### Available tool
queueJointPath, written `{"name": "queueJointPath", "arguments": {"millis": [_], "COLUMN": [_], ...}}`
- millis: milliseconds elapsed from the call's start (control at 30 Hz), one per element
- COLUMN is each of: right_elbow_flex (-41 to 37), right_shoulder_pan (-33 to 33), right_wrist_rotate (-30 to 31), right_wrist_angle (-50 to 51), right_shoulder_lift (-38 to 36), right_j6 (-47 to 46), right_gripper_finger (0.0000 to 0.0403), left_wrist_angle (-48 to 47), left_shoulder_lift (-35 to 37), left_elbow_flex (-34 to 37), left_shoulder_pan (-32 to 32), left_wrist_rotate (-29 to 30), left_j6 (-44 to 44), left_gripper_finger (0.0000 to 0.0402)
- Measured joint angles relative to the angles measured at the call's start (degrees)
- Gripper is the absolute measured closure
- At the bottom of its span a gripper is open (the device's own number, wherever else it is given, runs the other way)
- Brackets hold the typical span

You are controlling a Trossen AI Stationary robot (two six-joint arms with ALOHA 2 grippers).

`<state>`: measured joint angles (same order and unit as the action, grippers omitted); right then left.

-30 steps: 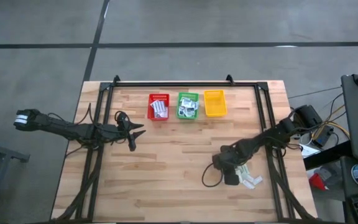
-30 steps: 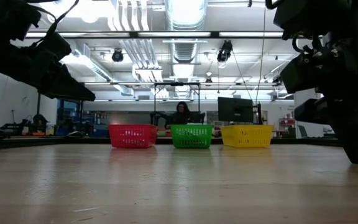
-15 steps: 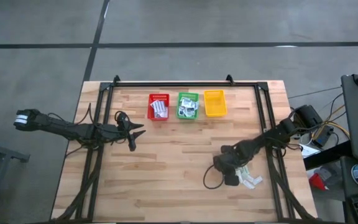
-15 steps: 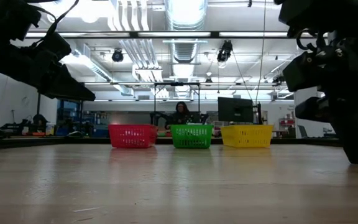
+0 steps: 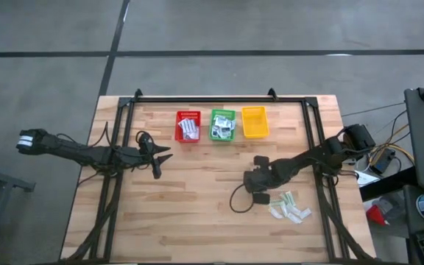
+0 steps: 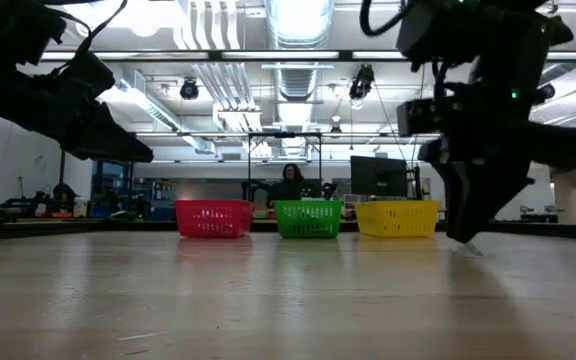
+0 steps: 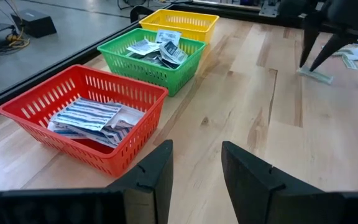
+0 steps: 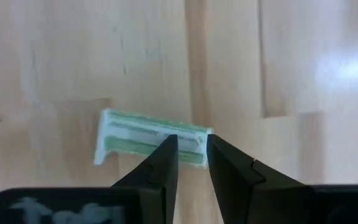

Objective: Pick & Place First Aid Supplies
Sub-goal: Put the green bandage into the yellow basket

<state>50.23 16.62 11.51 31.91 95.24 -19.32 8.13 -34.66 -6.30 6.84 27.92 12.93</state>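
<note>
Here, at the near right of the wooden table (image 5: 197, 213): right gripper (image 8: 190, 142) pointing down, fingers narrowly parted with a slim gap between them, tips set right at one end of a pale green-beige strip (image 8: 143, 137). Strip flat on the boards, lengthwise across the line of the fingers, the long edge nearest the wrist camera partly hidden behind both tips; not lifted, and no telling whether the tips touch it. Just beside, toward the table's right edge, a small loose heap of further first aid packets (image 5: 289, 208). At the far edge of the table, in a row: red basket (image 6: 213, 218) with blue-striped white packets, green basket (image 6: 308, 219) with small white-blue squares, yellow basket (image 6: 397, 218). Left gripper (image 5: 157, 158) idle above the left side of the table, level with the red basket, fingers partly open around nothing. Surface of pale planks with a dark metal frame along the far edge. Beyond, a large hall with ceiling ducts and strip lights, a monitor (image 6: 378, 176), and a seated person (image 6: 292, 183) behind the green basket.
</note>
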Motion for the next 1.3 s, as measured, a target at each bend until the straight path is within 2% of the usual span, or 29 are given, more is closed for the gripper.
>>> {"name": "queueJointPath", "arguments": {"millis": [300, 600, 1000, 1300], "right_elbow_flex": [3.44, 2.88, 2.1, -0.91], "right_shoulder_pan": [0.09, -1.23, -3.98, -4.92], "right_wrist_rotate": [-0.69, -1.1, -4.08, -4.35], "right_wrist_angle": [5.44, 5.38, 5.19, 1.81], "right_shoulder_lift": [-0.24, -0.27, -0.37, -0.37], "right_j6": [2.97, -1.1, -3.21, -5.6], "right_gripper_finger": [0.031, 0.0288, 0.0231, 0.0223], "left_wrist_angle": [0.01, -0.01, -0.03, -0.03], "left_shoulder_lift": [-0.01, 0.01, 0.0, -0.01], "left_elbow_flex": [-0.01, 0.01, -0.01, -0.01], "left_shoulder_pan": [0.0, 0.01, 0.0, 0.01], "left_wrist_rotate": [-0.02, -0.02, -0.01, 0.0], "left_j6": [0.72, 0.46, 0.34, -0.55], "left_gripper_finger": [0.0268, 0.0268, 0.0268, 0.0268]}}
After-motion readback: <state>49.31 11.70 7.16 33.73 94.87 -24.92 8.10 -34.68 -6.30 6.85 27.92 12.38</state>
